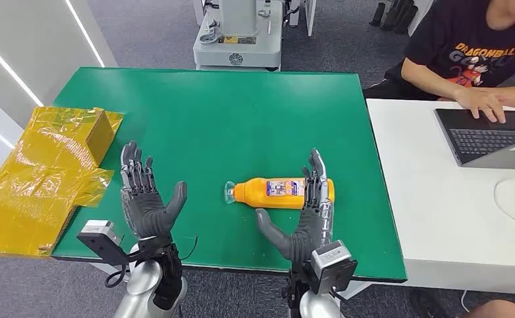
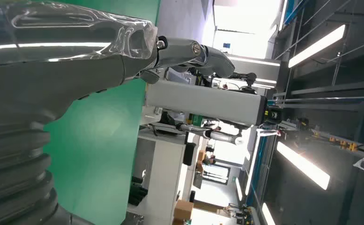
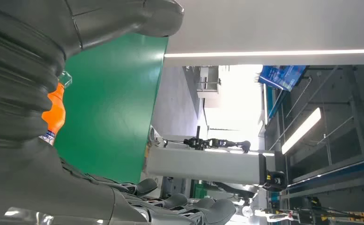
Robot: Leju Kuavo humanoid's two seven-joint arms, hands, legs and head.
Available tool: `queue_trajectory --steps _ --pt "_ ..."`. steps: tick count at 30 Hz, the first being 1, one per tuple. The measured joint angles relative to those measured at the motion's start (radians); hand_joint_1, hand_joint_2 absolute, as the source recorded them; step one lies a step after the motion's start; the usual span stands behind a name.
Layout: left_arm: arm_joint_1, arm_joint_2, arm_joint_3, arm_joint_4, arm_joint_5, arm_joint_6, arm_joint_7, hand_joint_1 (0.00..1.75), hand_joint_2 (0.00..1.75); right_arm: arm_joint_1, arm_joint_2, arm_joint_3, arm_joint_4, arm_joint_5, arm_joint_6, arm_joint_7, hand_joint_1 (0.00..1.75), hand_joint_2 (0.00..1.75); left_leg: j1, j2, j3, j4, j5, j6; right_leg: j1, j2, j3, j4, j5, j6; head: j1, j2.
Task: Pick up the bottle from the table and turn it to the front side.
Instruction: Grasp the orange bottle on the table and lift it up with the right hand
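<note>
Now bottle (image 1: 282, 193) flat (near edge) — right hand (image 1: 305, 215) beside

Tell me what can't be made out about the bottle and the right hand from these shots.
- Bottle label: too small to read in the head view.
- Bottle base end: covered by the right hand fingers; contact can't be judged.
- Right wrist view: the hand's ribbed cover hides most of the bottle.

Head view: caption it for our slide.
Open right hand reaches beside orange plastic bottle lying on green table.
</note>
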Motion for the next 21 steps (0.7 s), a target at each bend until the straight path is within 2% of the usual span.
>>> queue_trajectory --steps 14,18,21 --pt "0.000 0.001 0.000 0.000 0.001 0.001 0.005 0.00 1.75 -0.002 -0.001 0.000 -0.004 0.022 0.017 0.026 0.00 1.75 0.000 0.000 0.000 0.000 0.000 0.000 0.000 0.000 0.000 0.000 0.000 0.000 0.000 0.000" --pt "0.000 0.001 0.000 0.000 0.004 0.003 -0.001 0.00 1.75 -0.022 -0.012 -0.002 0.006 0.142 0.080 0.122 0.00 1.75 0.000 0.000 0.000 0.000 0.000 0.000 0.000 0.000 0.000 0.000 0.000 0.000 0.000 0.000" --pt "0.001 0.001 0.000 0.000 0.006 0.006 -0.009 0.00 1.75 -0.052 -0.029 -0.017 0.029 0.299 0.132 0.241 0.00 1.75 0.000 0.000 0.000 0.000 0.000 0.000 0.000 0.000 0.000 0.000 0.000 0.000 0.000 0.000"
